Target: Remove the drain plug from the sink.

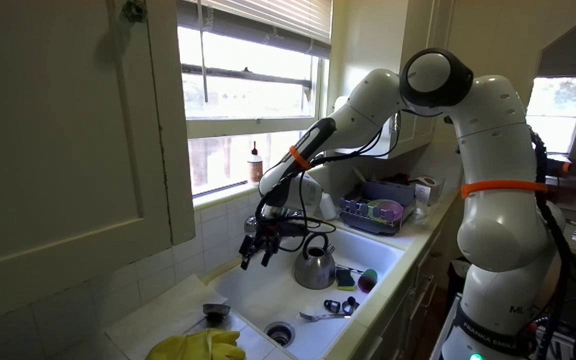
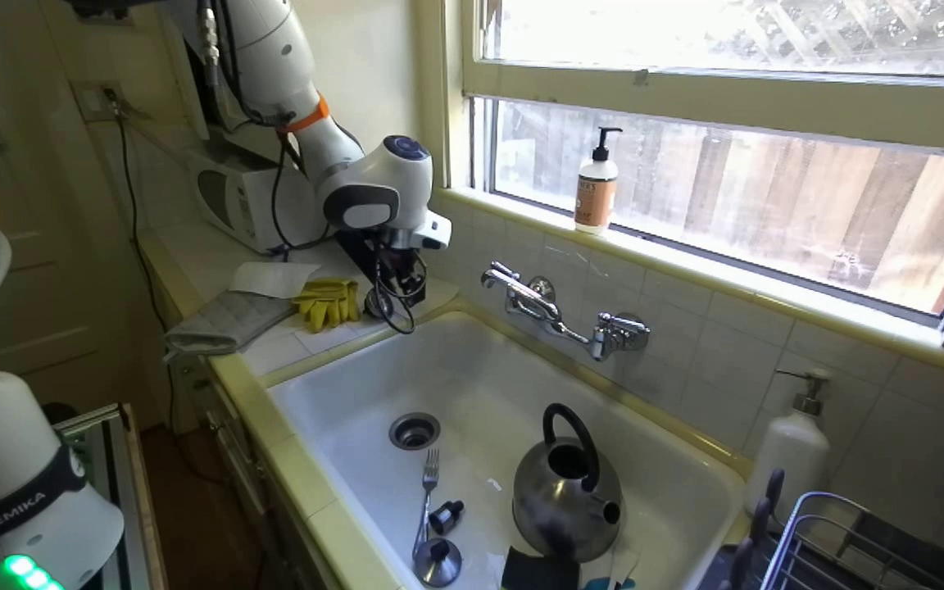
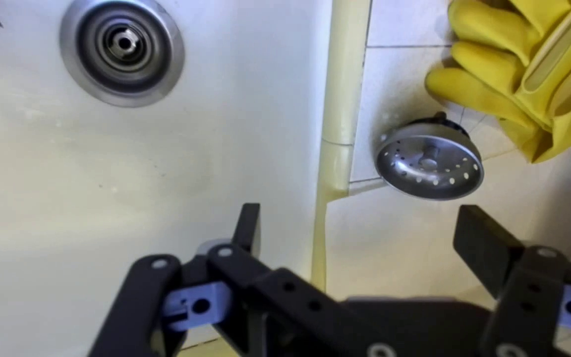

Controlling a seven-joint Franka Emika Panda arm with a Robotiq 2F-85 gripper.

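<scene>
The drain plug (image 3: 429, 166) is a perforated metal strainer cup with a dark underside. It rests on the counter beside the sink, and also shows in both exterior views (image 1: 215, 314) (image 2: 374, 305). The sink (image 3: 117, 173) is a large white basin, seen in both exterior views (image 1: 258, 300) (image 2: 472, 344). Its drain (image 3: 123, 49) is uncovered, also in both exterior views (image 1: 280, 334) (image 2: 415, 431). My gripper (image 3: 360, 208) is open and empty, above the sink's edge near the plug, its fingers wide apart and not touching it. It shows in both exterior views (image 1: 255, 264) (image 2: 402, 287).
Yellow gloves (image 3: 508, 64) lie beside the plug, and a white sheet (image 3: 389, 243) lies on the counter. The sink holds a kettle (image 2: 566, 508), a fork (image 2: 429, 479), small metal pieces (image 2: 446, 516) and a sponge (image 1: 344, 279). A chrome faucet (image 2: 542, 303) projects from the wall.
</scene>
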